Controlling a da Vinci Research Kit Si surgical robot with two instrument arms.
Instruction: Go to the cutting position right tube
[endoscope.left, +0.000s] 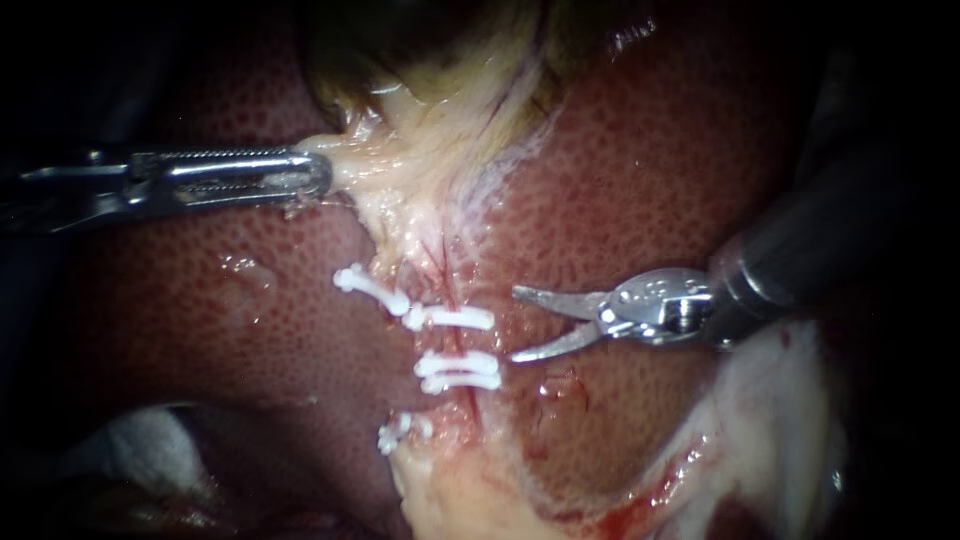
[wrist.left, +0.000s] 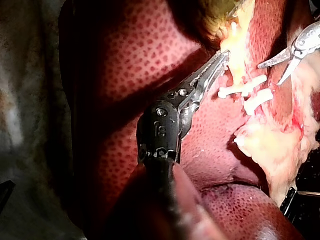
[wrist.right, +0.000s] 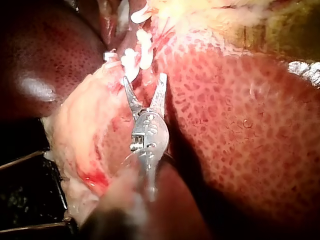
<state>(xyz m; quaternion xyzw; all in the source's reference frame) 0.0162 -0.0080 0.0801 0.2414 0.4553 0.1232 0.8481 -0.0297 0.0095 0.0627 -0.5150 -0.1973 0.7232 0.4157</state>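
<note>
Hovering right instrument just beside right tube, claw gaping wide, gripping nothing, tips clear of tissue. Locating right tube as thin red strand running down pale tissue over liver, crossed by top clip and lower clips, with a bare stretch showing between them. Clamping left instrument shut on pale tissue well above the clips, seemingly holding the strand taut. Judging the step as approach only: aiming claw at the bare gap between top clip and lower clips, sliding in level with one blade on each side of the tube, holding it open all the way in. Steering off the clips, since nudging one risks loosening it. Watching the lower blade, lying close over liver, to avoid scraping it. Checking right wrist view, claw pointing at the clips just ahead, for squareness across the tube. Stopping once straddling, not closing.
</note>
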